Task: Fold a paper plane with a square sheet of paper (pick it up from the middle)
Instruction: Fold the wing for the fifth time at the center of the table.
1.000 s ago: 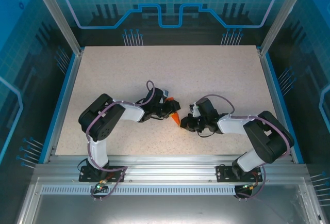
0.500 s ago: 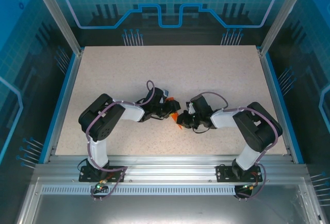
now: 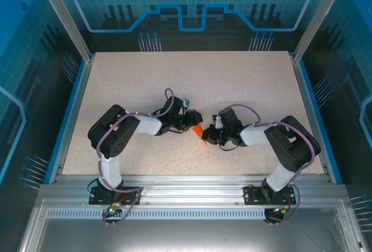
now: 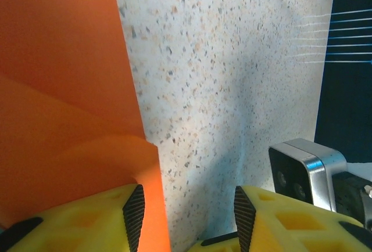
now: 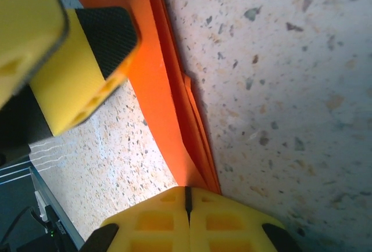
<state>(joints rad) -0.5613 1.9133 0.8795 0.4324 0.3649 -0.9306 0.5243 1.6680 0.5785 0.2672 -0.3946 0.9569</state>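
**Ana:** What is hard to see here?

**Ben:** From above, the two arms are covering most of the orange paper (image 3: 198, 129). Just a small pointed bit is peeking out between them.

**Ana:** And up close?

**Ben:** In the left wrist view the paper (image 4: 64, 107) is running off the top and left of the picture, so its shape is cut off. One yellow finger is also covering part of it. A gray metal part (image 4: 305, 171) is poking in on the right, and I cannot tell what it is. In the right wrist view the paper (image 5: 168, 112) is running off the top too. Its folds are looking like thin lines, and I cannot count the layers.

**Ana:** Where is the paper sitting?

**Ben:** On the counter (image 3: 232, 83), about halfway between the left and right edges and closer to the near edge than the far one.

**Ana:** What are the end effectors doing?

**Ben:** The right end effector (image 5: 187, 197) is squeezing tight, and the paper's thin edge is going in between its fingers. From above, the right end effector (image 3: 206, 137) is sitting at the paper's near right side. The left end effector (image 4: 187, 197) is standing partway open, with bare counter showing in the gap, and it is gripping nothing. The paper's edge is lying by the inside of one finger. From above, the left end effector (image 3: 195, 118) is sitting at the paper's far left side.
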